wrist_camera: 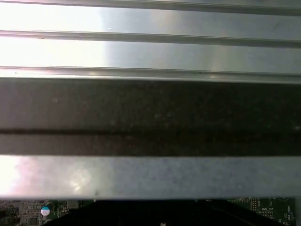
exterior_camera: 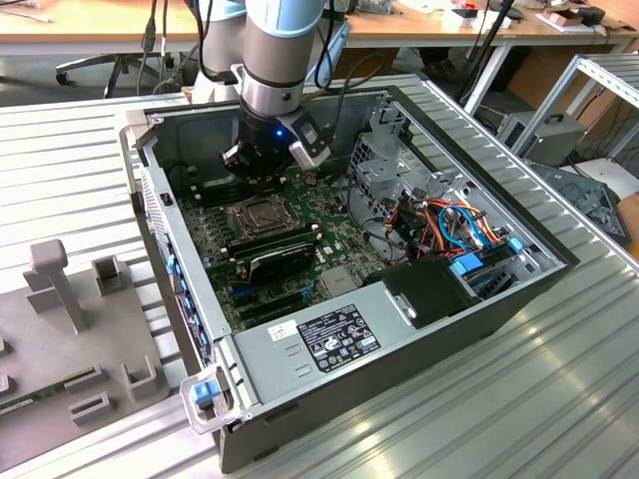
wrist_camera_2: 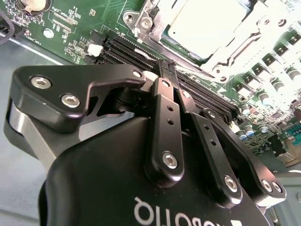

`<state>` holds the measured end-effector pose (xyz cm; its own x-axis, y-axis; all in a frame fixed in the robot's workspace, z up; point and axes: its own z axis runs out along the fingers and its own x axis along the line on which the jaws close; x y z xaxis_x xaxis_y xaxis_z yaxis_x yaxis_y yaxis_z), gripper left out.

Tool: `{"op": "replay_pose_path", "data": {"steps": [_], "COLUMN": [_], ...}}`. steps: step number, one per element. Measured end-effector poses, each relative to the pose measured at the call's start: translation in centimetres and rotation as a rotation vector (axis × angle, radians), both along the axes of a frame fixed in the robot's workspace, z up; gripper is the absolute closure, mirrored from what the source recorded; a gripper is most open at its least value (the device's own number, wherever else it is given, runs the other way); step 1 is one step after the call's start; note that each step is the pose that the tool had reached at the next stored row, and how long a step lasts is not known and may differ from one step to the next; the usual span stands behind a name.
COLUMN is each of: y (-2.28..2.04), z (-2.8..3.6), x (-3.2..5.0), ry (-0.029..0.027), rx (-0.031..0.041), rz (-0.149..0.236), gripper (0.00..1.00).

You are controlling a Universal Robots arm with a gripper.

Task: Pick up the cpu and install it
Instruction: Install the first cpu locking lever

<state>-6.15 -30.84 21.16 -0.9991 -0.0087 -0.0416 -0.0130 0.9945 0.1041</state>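
Inside the open computer case (exterior_camera: 399,384), over the memory slots (wrist_camera_2: 127,49) beside the socket (wrist_camera_2: 225,56): gripper (wrist_camera_2: 165,68), fingers (wrist_camera_2: 164,117) drawn together, nothing seen between them; cpu (wrist_camera_2: 207,21) lying flat within the socket; seating judged to want level, unforced contact.

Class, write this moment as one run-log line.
gripper: shut, holding nothing, above memory slots beside socket | cpu: lying in socket | site: open computer case
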Motion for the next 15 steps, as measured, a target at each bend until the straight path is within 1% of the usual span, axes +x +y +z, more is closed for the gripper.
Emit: {"op": "replay_pose_path", "data": {"steps": [6,15], "y": [0.0,0.0], "z": [-0.29,-0.59], "x": [0.43,0.8], "ry": [0.0,0.0], "rx": [-0.0001,-0.0005], "rz": [0.0,0.0], "gripper": [0.89,0.89]}}
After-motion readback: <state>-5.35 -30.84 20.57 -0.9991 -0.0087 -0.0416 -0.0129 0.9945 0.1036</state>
